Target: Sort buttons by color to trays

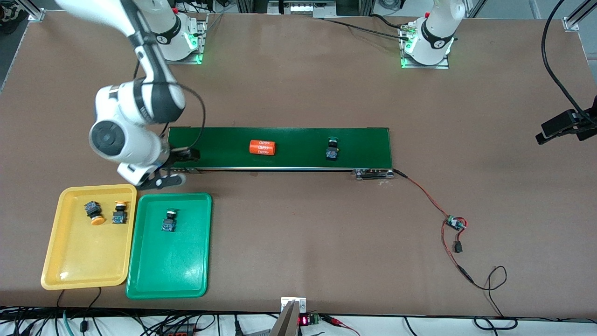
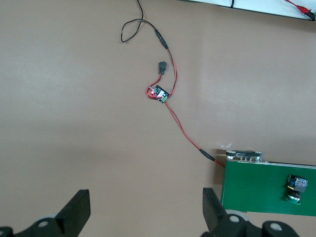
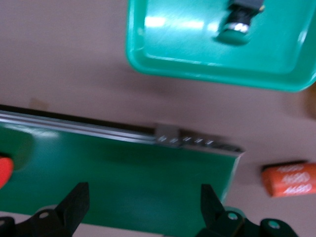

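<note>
A: Well, what is hidden or cut off?

B: Most of the left arm is out of the front view; only its base and gripper are seen. The left gripper [image 2: 146, 217] shows in its own wrist view too, jaws spread and empty, over bare table [image 1: 298, 242] beside the belt's [image 1: 298, 147] end, where the arm waits. The right gripper [image 1: 179, 158] is largely covered by its own arm in the front view; in its wrist view [image 3: 144, 210] the jaws are spread over the belt's end toward the right arm's end of the table, nothing pinched. An orange cylinder [image 3: 290, 179] is seen there beside the belt, and a second [image 1: 262, 147] lies on the belt.

A: And the buttons?

B: Two yellow-capped ones lie in the yellow tray [image 1: 79, 261]. The first yellow button [image 1: 93, 212] is tipped over, long axis slanted, cap toward the front camera. The second yellow button [image 1: 120, 212] lies with its cap toward the bases. One green button [image 1: 169, 220] lies in the green tray [image 1: 168, 275], cap toward the bases. The belt button [image 1: 332, 148] lies on the belt toward the left arm's end, green cap toward the bases; its cap is hard to make out against the belt.
</note>
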Robot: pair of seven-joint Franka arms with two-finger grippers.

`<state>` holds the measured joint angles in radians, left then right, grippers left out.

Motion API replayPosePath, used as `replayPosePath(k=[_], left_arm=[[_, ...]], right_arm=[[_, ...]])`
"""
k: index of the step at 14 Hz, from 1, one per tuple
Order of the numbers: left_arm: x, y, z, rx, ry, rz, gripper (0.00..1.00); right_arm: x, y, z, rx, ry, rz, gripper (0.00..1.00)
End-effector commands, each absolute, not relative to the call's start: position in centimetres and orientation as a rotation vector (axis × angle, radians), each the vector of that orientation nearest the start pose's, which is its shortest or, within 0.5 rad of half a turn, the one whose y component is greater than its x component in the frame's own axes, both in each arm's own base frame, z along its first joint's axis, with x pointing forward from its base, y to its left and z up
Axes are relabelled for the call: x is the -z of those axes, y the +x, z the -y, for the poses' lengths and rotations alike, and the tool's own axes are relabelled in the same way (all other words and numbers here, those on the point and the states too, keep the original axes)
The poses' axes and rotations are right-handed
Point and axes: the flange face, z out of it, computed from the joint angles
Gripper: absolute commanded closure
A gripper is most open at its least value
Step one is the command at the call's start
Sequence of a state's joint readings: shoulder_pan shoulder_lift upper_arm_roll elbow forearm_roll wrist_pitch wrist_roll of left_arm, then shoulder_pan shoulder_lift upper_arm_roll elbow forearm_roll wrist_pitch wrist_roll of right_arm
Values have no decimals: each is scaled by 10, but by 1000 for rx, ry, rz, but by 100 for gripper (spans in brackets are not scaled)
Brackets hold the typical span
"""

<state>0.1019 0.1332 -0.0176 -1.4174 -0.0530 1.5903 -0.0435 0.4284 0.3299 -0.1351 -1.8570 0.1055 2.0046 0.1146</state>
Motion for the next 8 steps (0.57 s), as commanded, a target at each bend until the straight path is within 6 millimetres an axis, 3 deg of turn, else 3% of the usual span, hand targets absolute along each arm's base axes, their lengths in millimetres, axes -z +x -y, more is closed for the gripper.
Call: replayPosePath(k=[1,4,6,8], left_arm=[[-628,594,-45,29,-3172,167,0],[-628,591,-44,10,-3176,113,0],[-630,583,-44,-47,-3179,55,0],[-630,582,-45,-43,-3178,55,0]], right_arm=[[-330,530,-246,-212,-3122,72,0],[-316,494,-342,-50,-3107,-69,0],[-306,477,-383,33,-3075,-122,0],[-295,465,-404,68,-3060,-130,0]])
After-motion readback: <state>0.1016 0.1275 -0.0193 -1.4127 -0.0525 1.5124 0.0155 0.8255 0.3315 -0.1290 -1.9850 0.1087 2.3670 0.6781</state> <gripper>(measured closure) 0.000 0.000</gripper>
